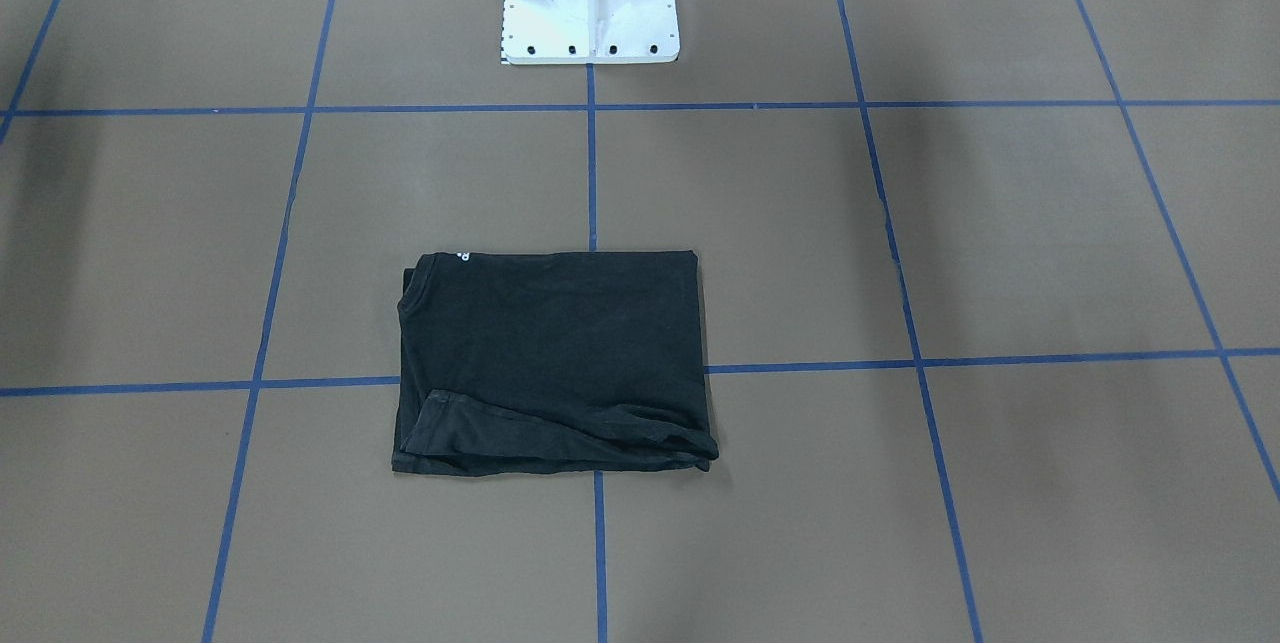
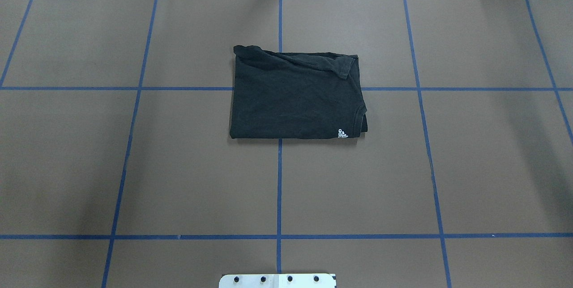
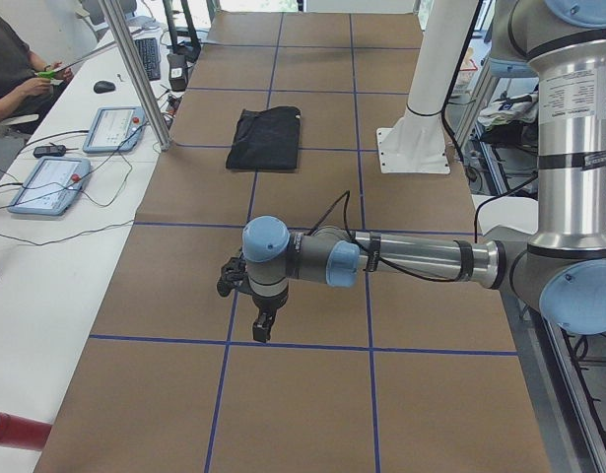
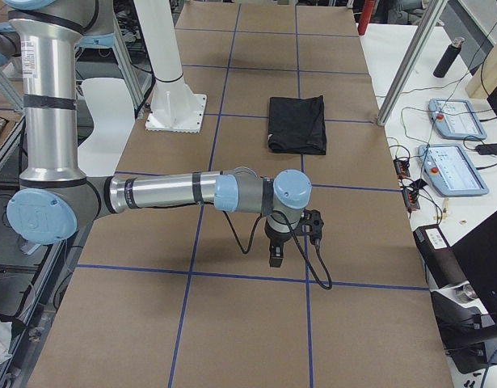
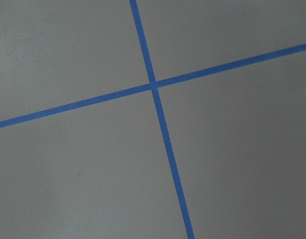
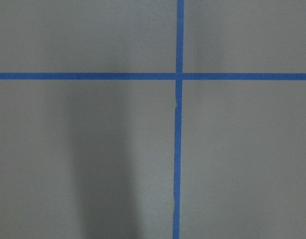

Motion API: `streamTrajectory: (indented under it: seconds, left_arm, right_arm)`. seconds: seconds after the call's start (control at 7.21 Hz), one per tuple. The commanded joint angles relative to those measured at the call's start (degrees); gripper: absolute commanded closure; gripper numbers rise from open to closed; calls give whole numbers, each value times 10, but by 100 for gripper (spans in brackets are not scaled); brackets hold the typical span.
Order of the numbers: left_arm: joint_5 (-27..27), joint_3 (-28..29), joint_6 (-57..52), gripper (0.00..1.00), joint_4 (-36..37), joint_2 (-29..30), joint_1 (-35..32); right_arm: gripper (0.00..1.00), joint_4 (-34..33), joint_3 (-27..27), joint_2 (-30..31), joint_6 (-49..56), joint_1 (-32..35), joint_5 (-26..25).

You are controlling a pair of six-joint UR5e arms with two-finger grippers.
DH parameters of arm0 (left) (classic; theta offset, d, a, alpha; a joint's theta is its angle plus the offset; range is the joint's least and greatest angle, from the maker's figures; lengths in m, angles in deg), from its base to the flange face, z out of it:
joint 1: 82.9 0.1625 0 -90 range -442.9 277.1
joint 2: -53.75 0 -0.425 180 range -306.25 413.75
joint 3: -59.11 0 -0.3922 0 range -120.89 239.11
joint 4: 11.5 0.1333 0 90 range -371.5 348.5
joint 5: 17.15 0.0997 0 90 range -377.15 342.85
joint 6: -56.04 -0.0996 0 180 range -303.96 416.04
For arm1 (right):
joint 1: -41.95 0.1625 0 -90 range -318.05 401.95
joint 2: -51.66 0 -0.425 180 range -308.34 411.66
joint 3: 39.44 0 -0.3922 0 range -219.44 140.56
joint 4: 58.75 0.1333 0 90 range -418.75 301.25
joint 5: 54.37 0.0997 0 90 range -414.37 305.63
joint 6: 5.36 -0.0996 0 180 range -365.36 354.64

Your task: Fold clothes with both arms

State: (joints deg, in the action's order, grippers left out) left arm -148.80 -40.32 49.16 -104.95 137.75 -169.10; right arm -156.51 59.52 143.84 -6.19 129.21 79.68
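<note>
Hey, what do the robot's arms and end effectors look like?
The left arm and right arm are silver tubes with black bands, light-blue joint caps and a looping black cable. The left end effector and right end effector are black.

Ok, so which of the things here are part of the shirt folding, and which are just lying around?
Part of the job:
- black T-shirt, lying folded in a rectangle on the table
- left pincer and right pincer, each over bare table far from the shirt

Just lying about:
- white pedestal base
- control pendants on the side bench
- dark bottle
</note>
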Motion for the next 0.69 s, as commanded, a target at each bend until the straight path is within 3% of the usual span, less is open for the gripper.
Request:
streamTrajectory:
  seconds: [0.0, 0.55]
  left_arm:
    - [-1, 4, -2, 0, -1, -1, 0]
    - [-1, -1, -2, 0, -2, -2, -1]
  right_arm:
    - [0, 17, -11, 14, 16, -5, -19]
    - [0, 57, -13, 38, 40, -3, -8]
